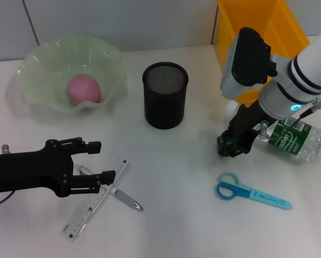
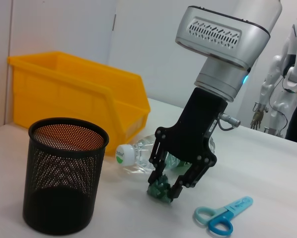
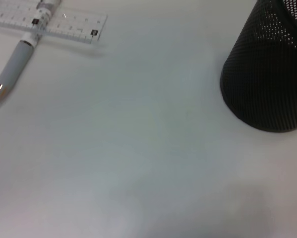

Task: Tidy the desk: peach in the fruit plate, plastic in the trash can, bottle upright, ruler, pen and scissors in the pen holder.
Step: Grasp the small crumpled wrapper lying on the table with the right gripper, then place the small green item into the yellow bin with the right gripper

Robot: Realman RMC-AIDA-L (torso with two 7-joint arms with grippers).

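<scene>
Beside the fallen bottle (image 1: 289, 138), the right pincer (image 1: 231, 148) is pinching a crumpled green plastic scrap (image 2: 160, 191) for the trash can (image 1: 257, 32), while the left pincer (image 1: 99, 160) is hovering wide open over the pen (image 1: 111, 189).

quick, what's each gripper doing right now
Left gripper: jaws open, holding nothing, over the ruler and pen.
Right gripper: jaws closed on the green plastic, beside the bottle.

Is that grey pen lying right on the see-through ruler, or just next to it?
Touching. The head view shows the pen crossing the ruler; the right wrist view shows its body lying under the ruler's markings.
</scene>
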